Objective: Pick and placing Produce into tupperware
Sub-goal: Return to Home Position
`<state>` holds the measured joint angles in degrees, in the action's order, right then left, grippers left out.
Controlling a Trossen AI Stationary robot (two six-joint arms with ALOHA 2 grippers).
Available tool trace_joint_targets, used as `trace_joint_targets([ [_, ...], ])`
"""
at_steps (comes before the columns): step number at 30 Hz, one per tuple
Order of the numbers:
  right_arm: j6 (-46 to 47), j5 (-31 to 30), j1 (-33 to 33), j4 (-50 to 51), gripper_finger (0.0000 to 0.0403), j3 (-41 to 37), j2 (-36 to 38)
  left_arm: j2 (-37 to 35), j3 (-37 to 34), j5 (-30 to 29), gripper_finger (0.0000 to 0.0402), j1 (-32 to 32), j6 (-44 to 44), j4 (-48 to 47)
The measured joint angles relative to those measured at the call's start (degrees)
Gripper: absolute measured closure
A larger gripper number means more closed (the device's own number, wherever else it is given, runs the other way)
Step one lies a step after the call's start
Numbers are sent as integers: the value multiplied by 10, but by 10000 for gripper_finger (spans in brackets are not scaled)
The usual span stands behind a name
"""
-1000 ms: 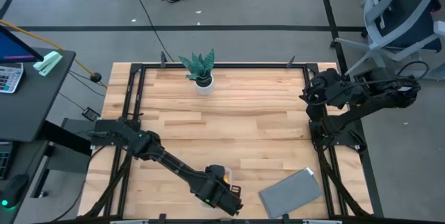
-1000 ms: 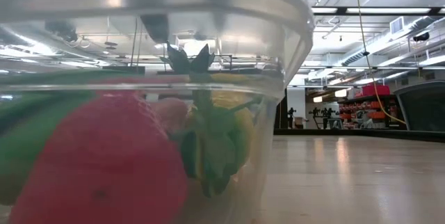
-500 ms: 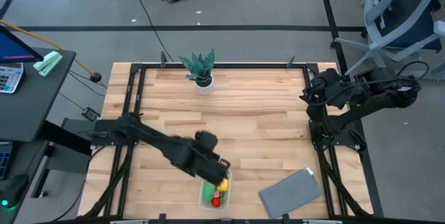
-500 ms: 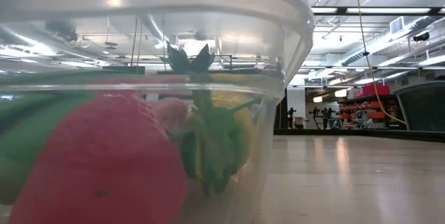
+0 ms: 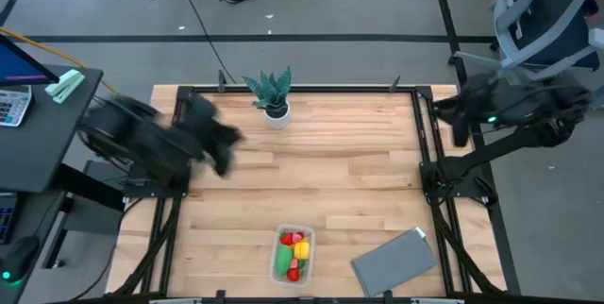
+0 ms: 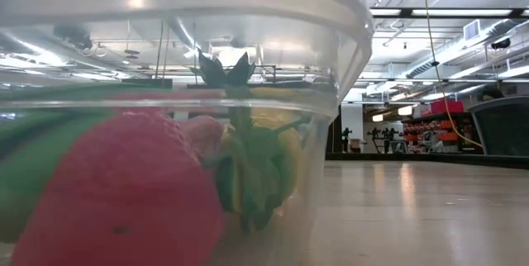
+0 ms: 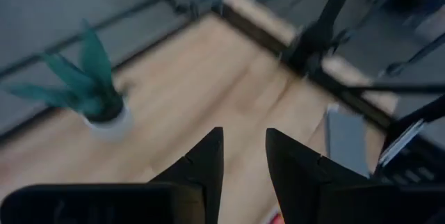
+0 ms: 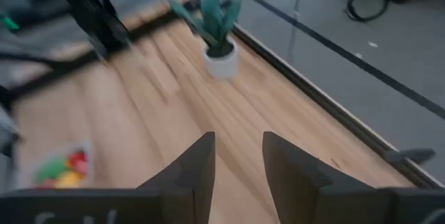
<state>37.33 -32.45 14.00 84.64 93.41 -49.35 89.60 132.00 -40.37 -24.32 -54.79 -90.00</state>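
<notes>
The tupperware [image 5: 293,254], a small clear box, stands on its base near the table's near edge, and the produce [image 5: 294,252] lies inside it: red, green and yellow pieces. In the low view the tupperware [image 6: 331,68] fills the left, with a red piece [image 6: 124,200] against its wall. It also shows in the right wrist view [image 8: 59,165]. My left gripper [image 7: 243,144] is open, high over the table's far left part [image 5: 222,143], blurred. My right gripper [image 8: 236,147] is open too, off the table's far right corner [image 5: 458,120]. Neither touches anything.
A spiky green plant in a white pot [image 5: 272,96] stands at the far edge's middle. A flat grey sheet [image 5: 392,261] lies at the near right, right of the tupperware. A black frame [image 5: 420,153] borders the table. Bare wood [image 5: 340,162] spreads across the middle.
My left arm has swung up and away from over the tupperware at the near edge, toward the table's far left, leaving the box with the produce uncovered. The box has stayed in place. My right arm has shifted a little toward the right, off the table.
</notes>
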Motion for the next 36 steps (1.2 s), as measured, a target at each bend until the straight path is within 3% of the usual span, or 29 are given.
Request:
trace_joint_targets([
  [9,10,14,0,1,275,41,47,-198,0,-21,307,0,99,0],
  [14,9,13,0,3,275,23,76,-275,-9,-76,323,2,149,0],
  [17,26,5,0,1,275,0,102,-327,-55,-108,330,2,148,0],
  [22,63,-20,0,-31,275,-96,161,-412,-231,-138,335,2,65,0],
  [26,58,-10,0,-151,275,-222,213,-468,-417,-151,330,2,-55,32],
  [31,22,54,0,-362,275,-383,250,-512,-645,-153,324,2,-93,213],
  [36,-45,86,0,-545,275,-495,263,-548,-822,-175,326,2,-21,446],
])
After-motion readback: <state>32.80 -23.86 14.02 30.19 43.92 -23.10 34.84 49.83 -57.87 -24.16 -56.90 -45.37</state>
